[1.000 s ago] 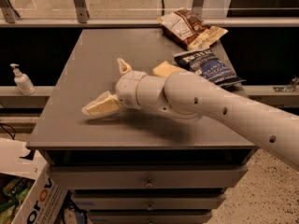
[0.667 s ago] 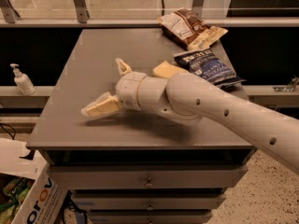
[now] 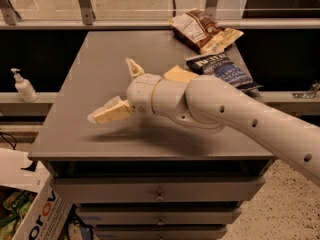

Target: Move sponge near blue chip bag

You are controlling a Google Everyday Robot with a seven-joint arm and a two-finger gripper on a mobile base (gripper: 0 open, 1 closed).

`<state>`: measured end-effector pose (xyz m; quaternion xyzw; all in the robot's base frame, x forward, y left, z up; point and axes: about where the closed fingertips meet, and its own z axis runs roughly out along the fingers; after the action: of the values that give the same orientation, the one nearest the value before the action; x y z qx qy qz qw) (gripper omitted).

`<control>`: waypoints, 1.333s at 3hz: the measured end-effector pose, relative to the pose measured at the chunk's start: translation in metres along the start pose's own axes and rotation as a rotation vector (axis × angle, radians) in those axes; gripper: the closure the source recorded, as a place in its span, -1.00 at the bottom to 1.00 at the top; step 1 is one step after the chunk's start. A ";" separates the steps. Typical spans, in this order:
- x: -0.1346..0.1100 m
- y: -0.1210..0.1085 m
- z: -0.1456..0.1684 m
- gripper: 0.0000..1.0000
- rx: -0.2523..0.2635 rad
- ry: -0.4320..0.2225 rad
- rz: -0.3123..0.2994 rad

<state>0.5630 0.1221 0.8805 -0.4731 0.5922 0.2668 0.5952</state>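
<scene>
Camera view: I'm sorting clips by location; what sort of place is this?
Likely an office or lab work area: a grey drawer cabinet, a pump bottle on a side ledge, a cardboard box on the speckled floor. The robot's hand hovers open over the cabinet top.

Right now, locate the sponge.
In the camera view, the sponge lies back-right on the table, beside the blue chip bag; the open gripper is left of it.
</scene>
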 end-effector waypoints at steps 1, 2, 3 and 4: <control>-0.006 0.006 -0.014 -1.00 -0.008 0.014 0.007; -0.008 0.014 -0.033 -1.00 -0.016 0.042 0.019; -0.001 0.024 -0.054 -1.00 -0.026 0.078 0.043; 0.026 0.047 -0.076 -1.00 -0.057 0.098 0.092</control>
<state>0.4915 0.0680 0.8554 -0.4747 0.6338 0.2873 0.5388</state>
